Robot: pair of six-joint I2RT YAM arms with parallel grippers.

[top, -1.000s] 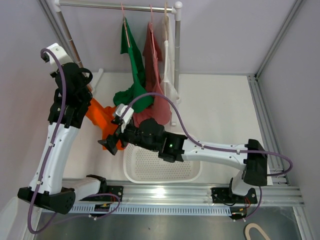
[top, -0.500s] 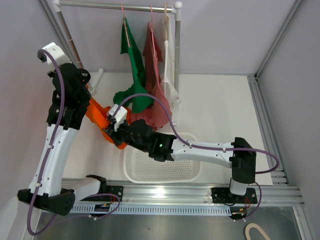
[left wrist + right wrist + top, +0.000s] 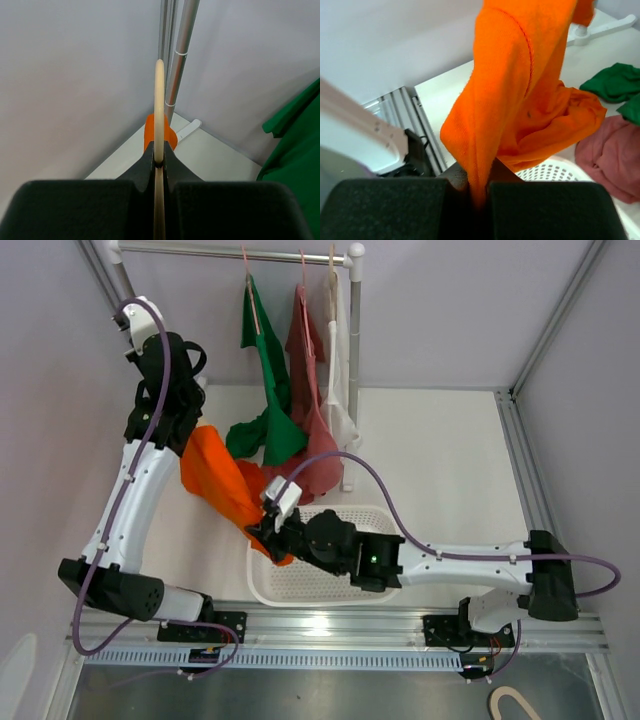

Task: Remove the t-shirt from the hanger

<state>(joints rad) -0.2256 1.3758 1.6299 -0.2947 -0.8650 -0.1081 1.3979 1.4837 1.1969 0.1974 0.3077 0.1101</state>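
Note:
An orange t-shirt (image 3: 225,488) hangs stretched between my two grippers, from back left down to the basket. My left gripper (image 3: 152,357) is shut on a cream wooden hanger (image 3: 159,100), seen edge-on between its fingers (image 3: 159,159), with a bit of orange cloth (image 3: 150,132) behind. In the top view the cloth hides the hanger. My right gripper (image 3: 268,532) is shut on a fold of the t-shirt (image 3: 520,90) at its low end (image 3: 479,182), over the basket's left rim.
A white perforated basket (image 3: 320,600) sits in front of the arms' rail. Behind it a clothes rack (image 3: 230,250) carries a green (image 3: 270,390), a pink (image 3: 310,380) and a white garment (image 3: 338,360). The rack's post (image 3: 182,60) stands close to the left gripper.
My right gripper has shut on the orange t-shirt and drawn it toward the basket. The left arm has swung toward the back with the hanger, pulling the cloth taut.

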